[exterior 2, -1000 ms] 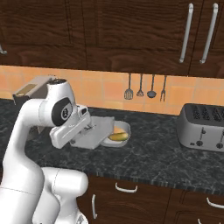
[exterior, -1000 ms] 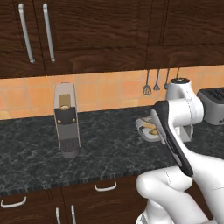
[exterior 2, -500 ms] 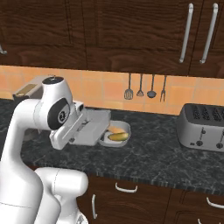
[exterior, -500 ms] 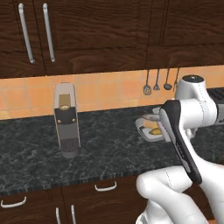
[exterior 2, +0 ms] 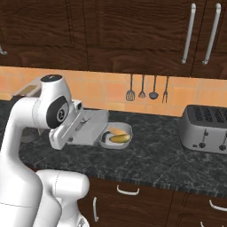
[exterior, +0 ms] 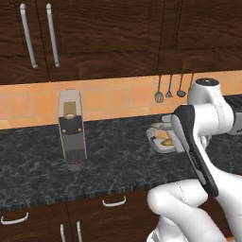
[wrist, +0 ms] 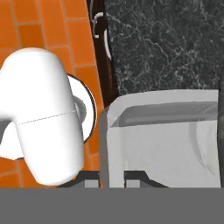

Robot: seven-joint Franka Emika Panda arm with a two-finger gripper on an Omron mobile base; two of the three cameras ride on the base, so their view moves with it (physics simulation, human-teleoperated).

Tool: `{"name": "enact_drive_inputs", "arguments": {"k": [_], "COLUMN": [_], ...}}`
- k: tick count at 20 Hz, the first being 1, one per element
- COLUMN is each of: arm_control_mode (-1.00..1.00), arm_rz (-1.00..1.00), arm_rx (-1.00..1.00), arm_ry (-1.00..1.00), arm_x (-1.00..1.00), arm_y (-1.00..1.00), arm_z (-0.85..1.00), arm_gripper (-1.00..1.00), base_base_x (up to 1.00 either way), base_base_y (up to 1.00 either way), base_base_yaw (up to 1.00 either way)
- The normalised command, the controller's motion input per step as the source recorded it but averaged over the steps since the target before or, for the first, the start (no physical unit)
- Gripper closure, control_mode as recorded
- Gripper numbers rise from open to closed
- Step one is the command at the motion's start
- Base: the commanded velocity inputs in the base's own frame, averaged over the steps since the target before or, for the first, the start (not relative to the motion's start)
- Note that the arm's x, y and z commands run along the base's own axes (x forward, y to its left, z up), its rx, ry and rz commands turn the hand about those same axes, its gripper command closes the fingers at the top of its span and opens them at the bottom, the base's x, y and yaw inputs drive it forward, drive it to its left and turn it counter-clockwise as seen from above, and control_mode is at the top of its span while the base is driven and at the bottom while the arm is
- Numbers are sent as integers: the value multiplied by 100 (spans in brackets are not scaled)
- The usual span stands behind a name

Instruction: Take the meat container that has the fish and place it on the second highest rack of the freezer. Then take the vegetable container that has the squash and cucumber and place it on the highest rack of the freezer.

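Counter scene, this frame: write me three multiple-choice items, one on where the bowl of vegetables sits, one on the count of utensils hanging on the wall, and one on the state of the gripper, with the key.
1. Where is the bowl with the yellow and green pieces?
A. on top of the toaster
B. on the dark counter, next to the grey tray
C. on the floor

2. How many utensils hang on the tiled wall in the right base view?
A. two
B. six
C. four

3. How is the gripper?
A. shut on the wall of the grey tray
B. wide open over the bowl
C. shut on a hanging utensil

Key:
1 B: the bowl rests on the counter beside the grey tray.
2 C: four utensils hang in a row.
3 A: in the hand view the gripper pinches the tray's wall.
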Motion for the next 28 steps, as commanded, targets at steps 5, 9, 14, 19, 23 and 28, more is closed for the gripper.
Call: {"name": "enact_drive_inputs", "arguments": {"k": [5, 9, 14, 19, 23, 28], "arm_control_mode": [100, 100, 100, 100, 100, 100], "arm_rz": [0, 0, 0, 0, 0, 0], "arm_rx": [0, 0, 0, 0, 0, 0], "arm_ry": [0, 0, 0, 0, 0, 0], "arm_x": [0, 0, 0, 0, 0, 0], "arm_y": [0, 0, 0, 0, 0, 0], "arm_z": [0, 0, 0, 0, 0, 0], "arm_gripper": [100, 100, 100, 100, 100, 100], "base_base_x": [-77, -59, -7, -5, -4, -6], "base_base_y": [1, 0, 0, 0, 0, 0], "base_base_yaw": [-8, -83, -100, -100, -100, -100]}}
